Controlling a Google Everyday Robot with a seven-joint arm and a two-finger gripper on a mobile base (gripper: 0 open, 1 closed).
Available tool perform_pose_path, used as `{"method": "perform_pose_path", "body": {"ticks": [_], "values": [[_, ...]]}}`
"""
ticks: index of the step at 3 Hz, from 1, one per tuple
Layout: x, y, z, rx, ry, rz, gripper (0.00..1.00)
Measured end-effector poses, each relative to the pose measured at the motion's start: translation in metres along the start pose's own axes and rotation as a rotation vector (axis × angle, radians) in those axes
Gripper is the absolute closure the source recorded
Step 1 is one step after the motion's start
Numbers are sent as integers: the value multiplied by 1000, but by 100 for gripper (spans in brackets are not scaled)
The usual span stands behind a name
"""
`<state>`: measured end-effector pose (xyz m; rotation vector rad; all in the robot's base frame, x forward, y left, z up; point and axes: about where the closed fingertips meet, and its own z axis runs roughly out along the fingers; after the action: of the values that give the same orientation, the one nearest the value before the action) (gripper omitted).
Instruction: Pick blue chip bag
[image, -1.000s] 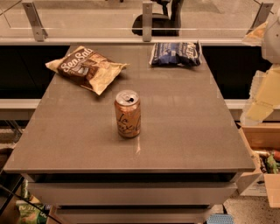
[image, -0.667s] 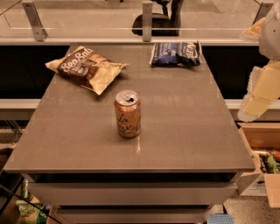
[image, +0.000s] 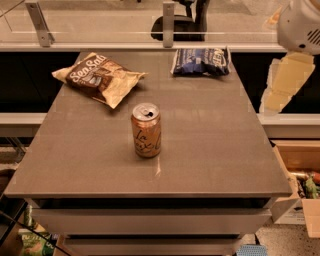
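Note:
The blue chip bag (image: 201, 61) lies flat at the far right of the grey table (image: 210, 150), dark blue with white edges and markings. My gripper (image: 281, 84) hangs as a pale cream shape off the table's right edge, under the arm's white housing (image: 300, 24). It sits to the right of the bag, a little nearer to the camera, and touches nothing.
A larger brown-and-tan "Sea Salt" bag (image: 97, 77) lies at the far left. An orange drink can (image: 146, 130) stands upright mid-table. A glass rail with metal posts (image: 169, 22) runs behind the table. An open cardboard box (image: 300, 175) sits on the floor at the right.
The arm and gripper have shifted slightly up and to the left, closer to the table's right edge. The bags and the can have not moved.

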<state>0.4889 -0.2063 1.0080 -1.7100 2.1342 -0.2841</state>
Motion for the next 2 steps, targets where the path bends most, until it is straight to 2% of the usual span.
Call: {"method": "perform_pose_path", "body": {"ticks": [2], "values": [[-6, -55, 34, 39, 88, -45, 0]]}}
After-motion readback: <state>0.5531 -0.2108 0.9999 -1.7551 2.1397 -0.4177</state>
